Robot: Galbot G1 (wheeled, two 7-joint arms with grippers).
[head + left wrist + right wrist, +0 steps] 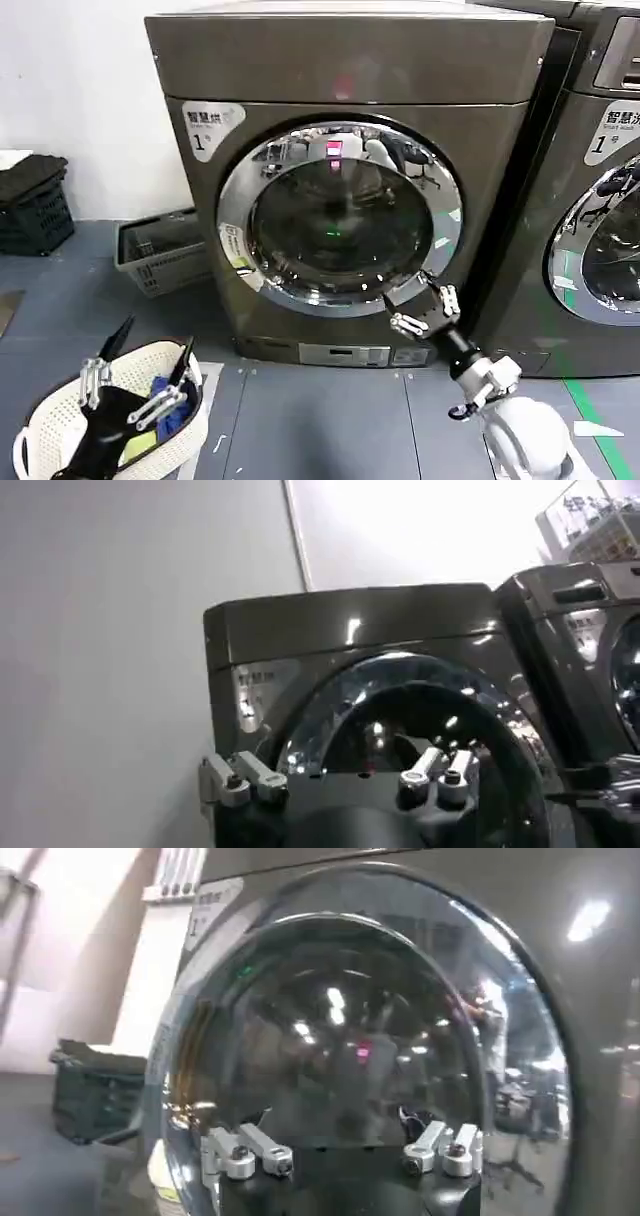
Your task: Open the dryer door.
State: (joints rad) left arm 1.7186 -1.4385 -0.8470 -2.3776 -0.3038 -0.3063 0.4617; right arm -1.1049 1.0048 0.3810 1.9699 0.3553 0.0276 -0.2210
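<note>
The dryer door [340, 215] is round, with a chrome ring around dark glass, and sits shut and flush in the front of the bronze-grey machine [350, 60]. My right gripper [418, 297] is open at the ring's lower right edge, fingertips close to the chrome; whether they touch it I cannot tell. In the right wrist view the door [350, 1018] looms close, with the open right gripper [336, 1116] pointing at the glass. My left gripper [152, 345] hangs open low at the left, over a white basket, empty. The left wrist view looks up at the door [420, 715] from farther off.
A second, darker machine [600, 200] stands close against the dryer's right side. A grey basket [160, 250] lies on the floor left of the dryer, and a black crate [35, 205] sits by the wall. The white laundry basket [60, 425] holds a blue cloth [165, 400].
</note>
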